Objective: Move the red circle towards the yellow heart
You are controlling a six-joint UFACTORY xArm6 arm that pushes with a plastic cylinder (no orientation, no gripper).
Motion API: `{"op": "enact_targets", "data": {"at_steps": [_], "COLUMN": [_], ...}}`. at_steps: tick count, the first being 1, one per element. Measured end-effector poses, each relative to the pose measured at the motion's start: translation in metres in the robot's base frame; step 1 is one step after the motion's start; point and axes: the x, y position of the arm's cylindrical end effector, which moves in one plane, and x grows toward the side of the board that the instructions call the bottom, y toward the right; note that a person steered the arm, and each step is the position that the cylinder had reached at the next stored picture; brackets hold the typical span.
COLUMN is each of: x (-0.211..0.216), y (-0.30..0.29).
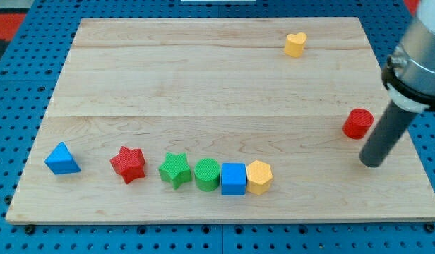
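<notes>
The red circle (358,123) lies near the board's right edge, at mid height. The yellow heart (295,44) sits near the view's top, right of centre, well above and left of the red circle. My tip (371,163) rests on the board just below and slightly right of the red circle, a small gap apart from it. The dark rod rises from the tip toward the view's upper right.
Along the view's bottom lies a row of blocks: a blue triangle (62,159), a red star (128,164), a green star (175,169), a green circle (207,174), a blue square (233,178) and a yellow hexagon (259,176). The wooden board (203,85) sits on a blue pegboard.
</notes>
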Motion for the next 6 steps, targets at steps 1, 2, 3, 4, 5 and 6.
{"op": "enact_targets", "data": {"at_steps": [1, 2, 3, 4, 5, 6], "x": [-0.029, -0.058, -0.109, -0.158, -0.166, -0.192], "y": [0.001, 0.001, -0.013, -0.028, -0.023, -0.023]}}
